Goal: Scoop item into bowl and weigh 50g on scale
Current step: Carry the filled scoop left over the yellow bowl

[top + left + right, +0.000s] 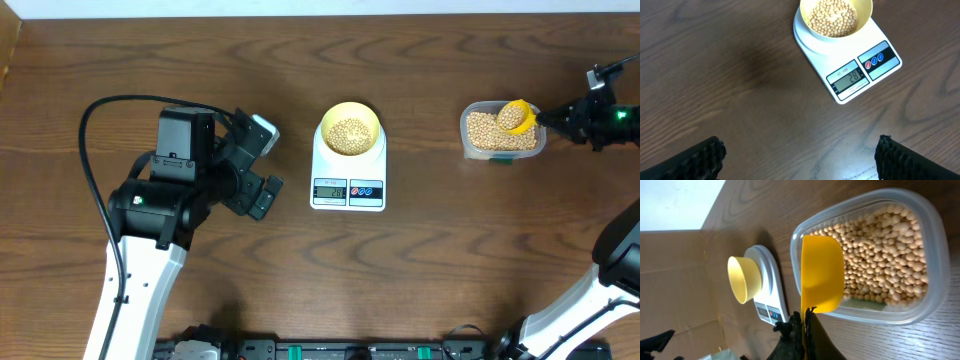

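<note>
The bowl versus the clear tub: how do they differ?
The bowl is round and opaque pale yellow; the tub is rectangular and clear. The bowl sits on the scale; the tub stands on the table. A yellow scoop is held above the tub, none in the bowl. Both hold tan beans.

A dark brown wooden table [450, 270] fills nearly the whole overhead frame. In its upper right stands a clear rectangular plastic tub [466, 132]. A yellow scoop [515, 116] is over the upper right corner of this tub, its cup above the rim.
</note>
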Robot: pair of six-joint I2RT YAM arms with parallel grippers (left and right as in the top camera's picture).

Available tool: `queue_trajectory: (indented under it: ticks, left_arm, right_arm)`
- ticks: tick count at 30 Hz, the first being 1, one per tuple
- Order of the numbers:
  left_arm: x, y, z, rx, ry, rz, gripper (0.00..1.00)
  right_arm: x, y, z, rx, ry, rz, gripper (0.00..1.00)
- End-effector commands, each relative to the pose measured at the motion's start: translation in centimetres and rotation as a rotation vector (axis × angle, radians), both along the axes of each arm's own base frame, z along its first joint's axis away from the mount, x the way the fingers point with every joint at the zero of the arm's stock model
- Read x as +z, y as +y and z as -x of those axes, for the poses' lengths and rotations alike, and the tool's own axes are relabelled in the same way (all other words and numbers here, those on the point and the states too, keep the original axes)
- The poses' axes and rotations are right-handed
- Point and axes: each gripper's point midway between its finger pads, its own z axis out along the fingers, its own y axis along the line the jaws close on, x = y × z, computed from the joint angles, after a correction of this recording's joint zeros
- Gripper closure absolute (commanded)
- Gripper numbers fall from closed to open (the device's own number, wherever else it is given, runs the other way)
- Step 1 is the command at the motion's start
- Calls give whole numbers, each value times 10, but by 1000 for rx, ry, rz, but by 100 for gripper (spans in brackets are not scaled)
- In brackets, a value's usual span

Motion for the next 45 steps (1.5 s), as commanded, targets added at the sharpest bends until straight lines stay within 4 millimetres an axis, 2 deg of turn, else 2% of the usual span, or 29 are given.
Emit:
queue_trajectory:
  ticks: [1,4,9,15,24,28,32,36,42,45]
  left_arm:
    - [-1,-1,1,-15,5,4,2]
    - [-1,-1,1,-15,5,4,2]
    - [-1,-1,1,-15,5,4,3]
    - [-1,-1,1,-15,5,4,2]
    - [-1,-1,1,-15,5,4,2]
    - [-1,-1,1,-15,5,4,3]
    - [-1,-1,1,-15,5,4,2]
    - [-1,-1,1,-15,5,4,2]
    - [-1,-1,1,-15,5,4,2]
    - [-1,-1,1,-15,5,4,2]
  right_arm:
    - [6,9,-3,29,-51,-71,99]
    - [18,18,-6,41,-96,-135,99]
    - [26,35,-10,71,-119,-185,99]
    - [40,67,-14,134,-155,-271,99]
    - [41,140,-11,274,-90,-306,99]
    - [42,185,-12,347,-71,-314,99]
    - [42,234,-23,378,-43,-304,99]
    - [39,263,-31,370,-28,-266,99]
    - [31,296,-20,387,34,-225,99]
    - [27,300,-18,390,41,-202,99]
